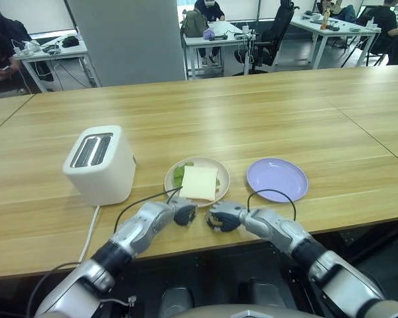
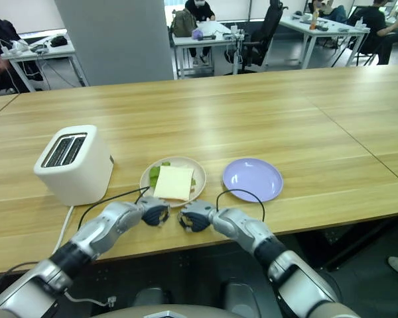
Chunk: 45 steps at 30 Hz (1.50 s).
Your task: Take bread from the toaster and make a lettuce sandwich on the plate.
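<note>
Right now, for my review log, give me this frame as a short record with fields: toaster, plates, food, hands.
toaster: white, left of the plates, no bread sticking out
beige plate: bread slice lying on lettuce
purple plate: right of the beige plate, apart from it
left hand: fingers curled, holding nothing, just in front of the beige plate
right hand: curled, holding nothing, beside the left hand

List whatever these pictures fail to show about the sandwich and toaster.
- Below the bread slice: it covers most of the lettuce and anything under it, in both eye views.
- Inside the toaster: slots too dark and small, both views.
- Toaster's cord: its end drops off the table.
</note>
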Each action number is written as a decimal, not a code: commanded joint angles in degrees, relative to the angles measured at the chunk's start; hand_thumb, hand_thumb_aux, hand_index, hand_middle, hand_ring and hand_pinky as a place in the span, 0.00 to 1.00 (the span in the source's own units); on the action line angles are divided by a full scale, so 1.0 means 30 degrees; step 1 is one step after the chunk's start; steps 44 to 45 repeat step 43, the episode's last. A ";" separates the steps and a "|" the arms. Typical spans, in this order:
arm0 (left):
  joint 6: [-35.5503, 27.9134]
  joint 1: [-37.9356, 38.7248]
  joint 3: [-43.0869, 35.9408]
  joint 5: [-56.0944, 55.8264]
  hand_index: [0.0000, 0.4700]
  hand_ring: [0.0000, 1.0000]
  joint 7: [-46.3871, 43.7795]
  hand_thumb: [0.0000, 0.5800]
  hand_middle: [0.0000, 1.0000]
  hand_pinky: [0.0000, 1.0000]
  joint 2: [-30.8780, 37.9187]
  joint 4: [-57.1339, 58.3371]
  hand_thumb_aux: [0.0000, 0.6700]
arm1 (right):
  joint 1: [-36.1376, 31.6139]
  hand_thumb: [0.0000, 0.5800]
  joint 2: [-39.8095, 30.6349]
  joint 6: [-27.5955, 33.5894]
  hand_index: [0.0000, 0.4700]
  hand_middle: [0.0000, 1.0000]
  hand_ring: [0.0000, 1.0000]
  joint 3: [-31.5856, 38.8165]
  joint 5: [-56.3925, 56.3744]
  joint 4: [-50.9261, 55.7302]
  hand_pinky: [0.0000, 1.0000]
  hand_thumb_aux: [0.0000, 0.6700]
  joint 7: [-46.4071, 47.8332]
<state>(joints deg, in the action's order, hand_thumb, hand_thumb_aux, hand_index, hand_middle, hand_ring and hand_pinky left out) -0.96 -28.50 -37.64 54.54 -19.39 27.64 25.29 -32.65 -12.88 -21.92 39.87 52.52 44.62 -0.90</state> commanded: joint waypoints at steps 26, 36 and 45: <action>-0.1533 0.6539 1.1141 -1.7038 0.00 0.00 0.5523 0.00 0.00 0.00 -0.7301 -1.7416 0.00 | 0.9388 0.00 -0.1731 0.1446 0.00 0.00 0.00 -1.0335 -1.8958 -1.8789 0.00 0.00 0.0610; 0.0871 0.9113 1.1420 -1.9063 0.00 0.00 0.3580 0.00 0.00 0.00 -0.7163 -1.7116 0.00 | 1.0084 0.00 -0.0369 0.1665 0.00 0.00 0.00 -1.1390 -1.9186 -1.9314 0.00 0.00 0.1809; 0.1734 0.9592 1.1275 -1.9306 0.00 0.00 0.3051 0.00 0.00 0.00 -0.6892 -1.6909 0.00 | 1.0115 0.00 0.0163 0.1512 0.00 0.00 0.00 -1.1745 -1.9070 -1.8995 0.00 0.00 0.2365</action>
